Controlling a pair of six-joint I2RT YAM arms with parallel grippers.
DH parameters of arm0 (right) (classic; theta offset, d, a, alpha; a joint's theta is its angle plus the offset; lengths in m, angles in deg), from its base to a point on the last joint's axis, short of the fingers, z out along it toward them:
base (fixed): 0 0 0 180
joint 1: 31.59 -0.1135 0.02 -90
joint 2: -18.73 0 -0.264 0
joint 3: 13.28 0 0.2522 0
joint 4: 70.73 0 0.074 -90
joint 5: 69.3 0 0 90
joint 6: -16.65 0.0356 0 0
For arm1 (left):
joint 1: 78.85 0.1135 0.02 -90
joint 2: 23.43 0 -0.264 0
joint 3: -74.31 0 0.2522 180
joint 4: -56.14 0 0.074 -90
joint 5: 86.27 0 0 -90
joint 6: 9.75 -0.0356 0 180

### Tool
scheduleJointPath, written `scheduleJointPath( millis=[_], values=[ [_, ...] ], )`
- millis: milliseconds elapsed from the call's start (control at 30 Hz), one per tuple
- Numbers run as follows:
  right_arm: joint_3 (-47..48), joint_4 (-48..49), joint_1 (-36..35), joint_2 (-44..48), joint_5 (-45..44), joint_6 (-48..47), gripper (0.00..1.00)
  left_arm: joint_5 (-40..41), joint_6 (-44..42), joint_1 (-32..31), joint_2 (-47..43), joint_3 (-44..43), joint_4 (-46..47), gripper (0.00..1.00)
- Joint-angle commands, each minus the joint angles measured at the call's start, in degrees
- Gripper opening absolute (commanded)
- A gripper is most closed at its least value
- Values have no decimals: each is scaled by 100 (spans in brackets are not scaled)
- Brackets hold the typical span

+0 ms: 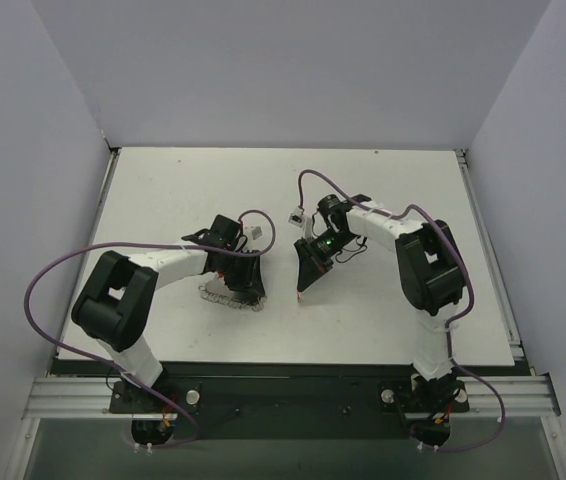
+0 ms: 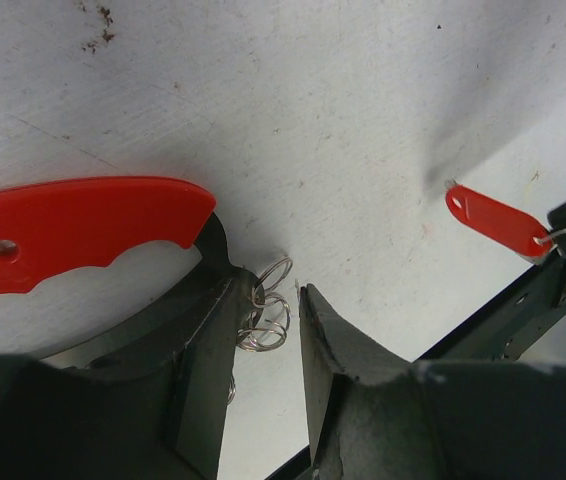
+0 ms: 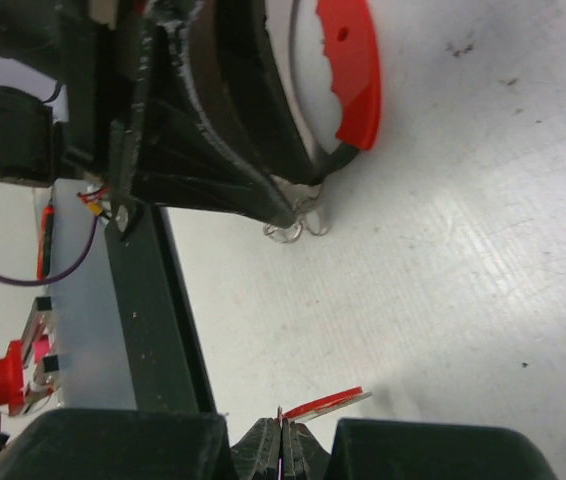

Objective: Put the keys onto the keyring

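The left gripper (image 2: 271, 288) stands with fingers parted, silver loops in the gap against one finger; the curved red keyring (image 2: 83, 232) lies just beside, nearest this arm; the right gripper (image 3: 281, 436), fingers pressed together, pinches a red tag (image 3: 321, 404).

Bright even light, soft shadows

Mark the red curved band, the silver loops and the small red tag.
red curved band (image 2: 93, 225): left wrist view, its broad flat middle.
silver loops (image 2: 268, 310): left wrist view, middle of the cluster.
small red tag (image 2: 488, 218): left wrist view, its flat face.
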Motion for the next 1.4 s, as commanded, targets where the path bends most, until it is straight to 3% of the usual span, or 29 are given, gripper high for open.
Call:
scheduleJointPath(
  millis=[0, 333, 567, 633, 733, 900, 1133, 1367],
  values=[
    [-324, 710, -77, 355, -312, 485, 0, 100, -95, 26, -174, -36, 56, 41],
    [-563, 1151, -227, 355, -567, 793, 0, 56, -130, -18, -174, -124, 4, 40],
    [-958, 1783, -227, 838, -1121, 1188, 65, 187, -121, -9, -235, -141, -23, 39],
    [-1099, 2056, -262, 1093, -1218, 1293, 72, 205, -95, -1, -323, -106, 38, 39],
    [-1055, 2179, -349, 1269, -1139, 1285, 73, 161, -42, 35, -472, -18, 196, 39],
    [-713, 2030, -675, 954, -718, 1171, 61, 179, 37, 87, -525, -18, 162, 38],
    [-379, 1960, -1149, 541, -594, 925, 61, 205, 406, 578, -1070, 376, 433, 38],
    [26, 2109, -1229, -65, -637, 968, 59, -384, 784, 949, -1430, 869, 874, 36]
  ],
)
